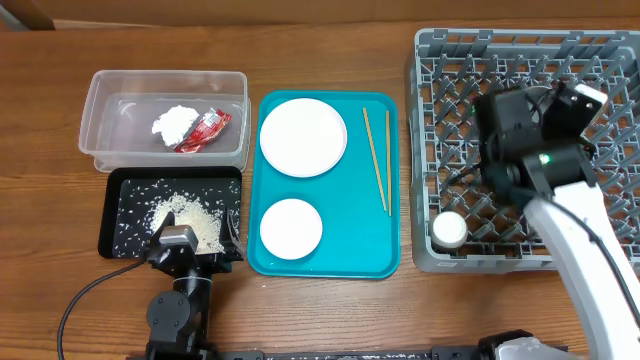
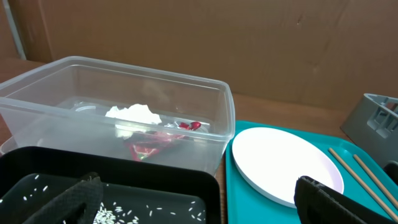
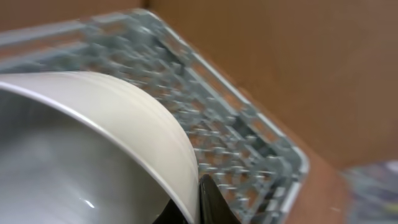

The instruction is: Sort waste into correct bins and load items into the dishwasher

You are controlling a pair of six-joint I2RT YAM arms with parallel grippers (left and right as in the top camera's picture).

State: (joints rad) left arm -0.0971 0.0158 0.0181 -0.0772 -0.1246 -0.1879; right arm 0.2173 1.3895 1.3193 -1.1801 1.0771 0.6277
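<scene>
My right gripper (image 3: 199, 200) is shut on the rim of the pale bowl (image 3: 93, 143), one finger inside and one outside, over the grey dishwasher rack (image 3: 239, 140) (image 1: 520, 60). In the overhead view the right arm hides the bowl. A small cup (image 1: 449, 230) stands in the rack's near left corner. My left gripper (image 2: 202, 202) (image 1: 178, 240) is open and holds nothing, well above the near edge of the black tray (image 1: 125, 190) holding rice scraps (image 1: 190, 215). The clear tub (image 1: 120, 110) (image 2: 37, 118) holds the white tissue (image 1: 175, 122) and red wrapper (image 1: 207, 130).
A teal serving tray (image 1: 350, 225) between the bins and the rack carries a large plate (image 1: 303, 137) (image 2: 280, 162), a small plate (image 1: 291, 227) and two chopsticks (image 1: 378, 160). A black cable (image 1: 85, 300) runs across the wooden table beside the left arm's base.
</scene>
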